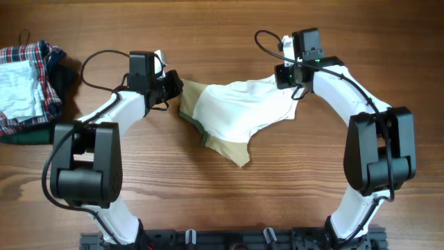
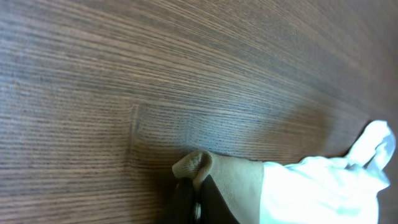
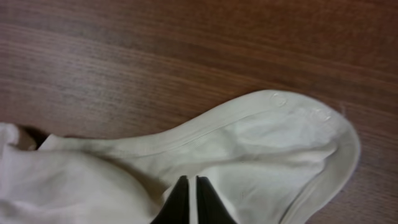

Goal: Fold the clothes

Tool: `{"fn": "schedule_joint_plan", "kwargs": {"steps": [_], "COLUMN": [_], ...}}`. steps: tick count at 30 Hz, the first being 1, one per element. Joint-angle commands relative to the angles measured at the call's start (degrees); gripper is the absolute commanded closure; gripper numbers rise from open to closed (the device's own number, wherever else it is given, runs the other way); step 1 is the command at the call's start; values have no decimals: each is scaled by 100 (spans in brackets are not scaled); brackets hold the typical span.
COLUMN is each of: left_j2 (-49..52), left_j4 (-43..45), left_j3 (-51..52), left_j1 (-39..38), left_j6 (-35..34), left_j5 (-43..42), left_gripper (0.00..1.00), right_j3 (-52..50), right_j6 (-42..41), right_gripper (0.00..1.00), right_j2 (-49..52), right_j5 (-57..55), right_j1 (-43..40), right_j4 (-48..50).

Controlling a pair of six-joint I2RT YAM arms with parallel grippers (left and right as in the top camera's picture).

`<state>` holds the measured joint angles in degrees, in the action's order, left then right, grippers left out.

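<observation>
The clothes (image 1: 236, 114) lay stretched across the middle of the bench (image 1: 208, 201), a small white garment with tan parts and an olive trim along its left edge, held at both ends. At the far left of the bench, well apart from it, sat a red-and-blue plaid garment (image 1: 43, 59) with a white cloth (image 1: 17, 87) on top and a dark green cloth (image 1: 24, 135) beneath. To the right of that pile, the left pincer (image 1: 173, 89) was closed tight on the tan left corner of the clothes; in the left wrist view a bunched bit of tan fabric stuck out just past the shut tips. From there the white body ran rightward, with a tan flap pointing toward the near edge of the bench. At the upper right end, the right pincer (image 1: 295, 85) was closed on the white fabric, its fingers nearly shut on folds inside the hemmed edge in the right wrist view.
</observation>
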<state>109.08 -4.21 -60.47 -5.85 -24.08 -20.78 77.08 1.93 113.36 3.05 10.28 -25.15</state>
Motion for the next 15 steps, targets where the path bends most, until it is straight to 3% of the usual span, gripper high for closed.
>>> {"fn": "schedule_joint_plan", "kwargs": {"steps": [1, 15], "left_j2": [96, 109], "left_j4": [85, 479], "left_j3": [24, -162], "left_j1": [-7, -33], "left_j6": [691, 1967], "left_j5": [267, 372], "left_gripper": [96, 96], "right_j3": [42, 4], "right_j6": [245, 232], "right_gripper": [96, 96], "right_j2": [72, 990], "right_j5": [-466, -728], "right_j1": [-9, -70], "right_j4": [140, 433]}}
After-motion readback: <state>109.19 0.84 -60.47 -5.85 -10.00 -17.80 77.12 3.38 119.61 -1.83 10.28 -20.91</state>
